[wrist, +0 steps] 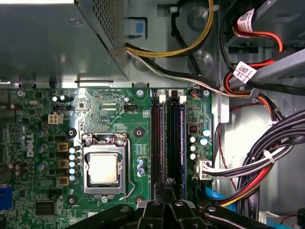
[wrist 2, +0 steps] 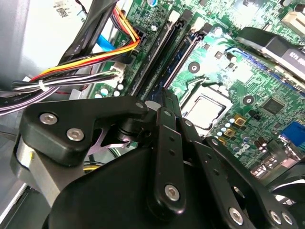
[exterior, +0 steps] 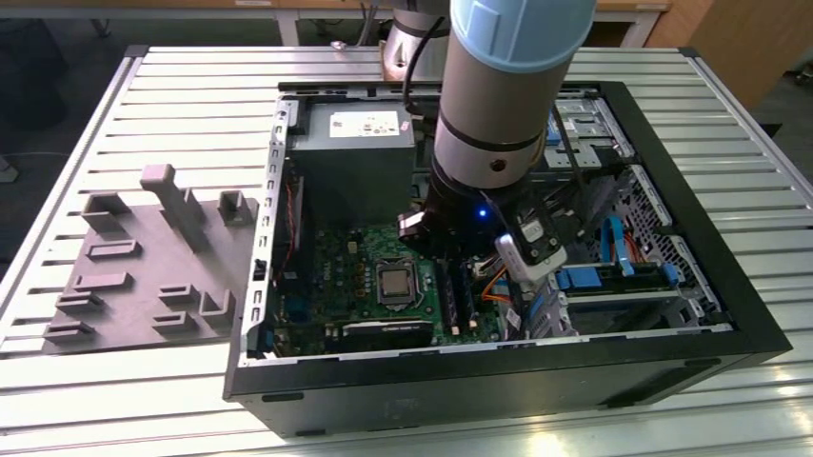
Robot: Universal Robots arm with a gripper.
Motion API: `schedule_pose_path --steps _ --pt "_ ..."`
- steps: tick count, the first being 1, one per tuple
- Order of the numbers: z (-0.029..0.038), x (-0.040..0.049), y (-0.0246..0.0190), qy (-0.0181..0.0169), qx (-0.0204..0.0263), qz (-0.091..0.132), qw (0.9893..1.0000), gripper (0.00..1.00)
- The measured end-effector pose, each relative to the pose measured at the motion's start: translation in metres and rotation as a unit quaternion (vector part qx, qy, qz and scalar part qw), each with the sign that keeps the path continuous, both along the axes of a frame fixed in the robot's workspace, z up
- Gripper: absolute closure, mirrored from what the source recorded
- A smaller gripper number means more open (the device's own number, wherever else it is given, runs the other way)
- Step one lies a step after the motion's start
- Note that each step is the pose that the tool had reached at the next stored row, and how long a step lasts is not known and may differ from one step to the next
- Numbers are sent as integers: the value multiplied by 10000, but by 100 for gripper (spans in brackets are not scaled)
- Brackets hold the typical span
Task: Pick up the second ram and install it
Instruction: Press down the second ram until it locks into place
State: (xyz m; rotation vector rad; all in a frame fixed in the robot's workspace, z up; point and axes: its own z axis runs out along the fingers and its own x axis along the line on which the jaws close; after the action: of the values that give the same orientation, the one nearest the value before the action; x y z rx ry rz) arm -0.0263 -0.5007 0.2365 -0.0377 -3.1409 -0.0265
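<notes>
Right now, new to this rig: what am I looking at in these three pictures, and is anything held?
The exterior view shows one robot arm reaching down into an open computer case that lies on a slatted table. Beside the case, at the exterior view's left, sits a grey fixture block. The two wrist views come from cameras riding on the arm, looking past the black gripper at the green motherboard. The gripper hangs over the long memory slots, next to the processor socket. It is closed and holds nothing, though the tip blends into the dark slots.
</notes>
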Motion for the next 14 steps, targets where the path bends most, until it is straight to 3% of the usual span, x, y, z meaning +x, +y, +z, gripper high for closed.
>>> schedule_pose_path --steps 14 --pt "0 0 -51 0 0 0 10000 89"
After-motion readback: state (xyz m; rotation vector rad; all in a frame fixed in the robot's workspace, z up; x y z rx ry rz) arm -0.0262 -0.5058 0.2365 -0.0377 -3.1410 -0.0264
